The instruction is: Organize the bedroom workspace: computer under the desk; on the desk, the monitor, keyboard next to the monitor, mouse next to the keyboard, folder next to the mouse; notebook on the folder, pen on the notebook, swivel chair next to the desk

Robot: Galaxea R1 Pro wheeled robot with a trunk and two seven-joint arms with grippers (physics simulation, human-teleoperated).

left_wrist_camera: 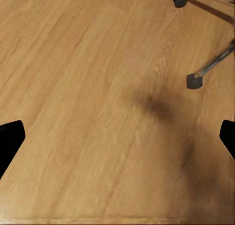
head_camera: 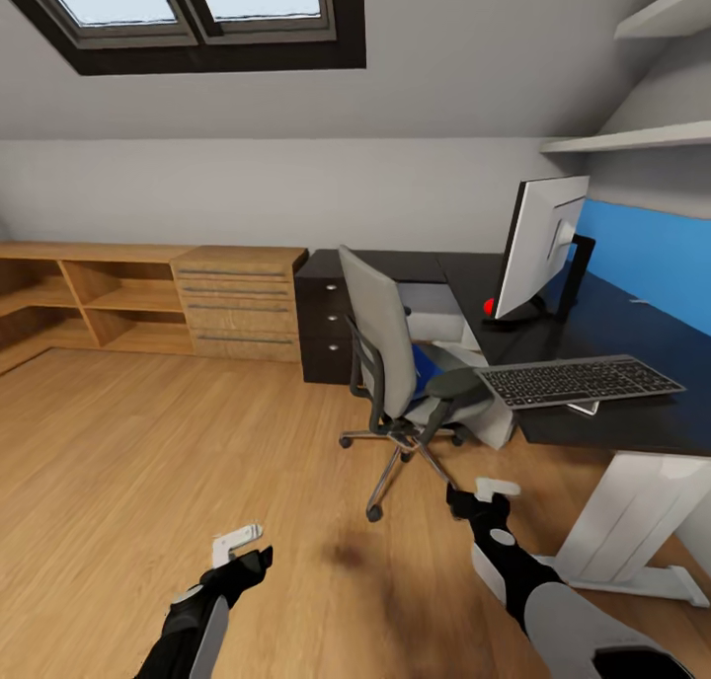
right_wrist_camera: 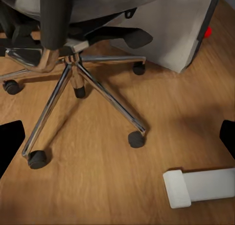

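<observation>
The swivel chair (head_camera: 390,348) stands on the wood floor in front of the desk (head_camera: 642,417), its back turned to me. The blue folder (head_camera: 427,368) lies on its seat. The monitor (head_camera: 538,245) stands on the desk, and the keyboard (head_camera: 580,381) lies at the desk's front edge. The grey computer (head_camera: 444,314) sits under the desk behind the chair. My left gripper (head_camera: 242,551) and right gripper (head_camera: 482,493) hang low over the floor, both open and empty. The right wrist view shows the chair's chrome base (right_wrist_camera: 78,83). The mouse, notebook and pen are out of view.
A black drawer unit (head_camera: 324,329) ends the desk at the left, beside low wooden shelving (head_camera: 148,299) along the back wall. The desk's white leg (head_camera: 632,521) and its foot (right_wrist_camera: 198,186) are close to my right gripper. Open floor (left_wrist_camera: 98,87) lies under my left gripper.
</observation>
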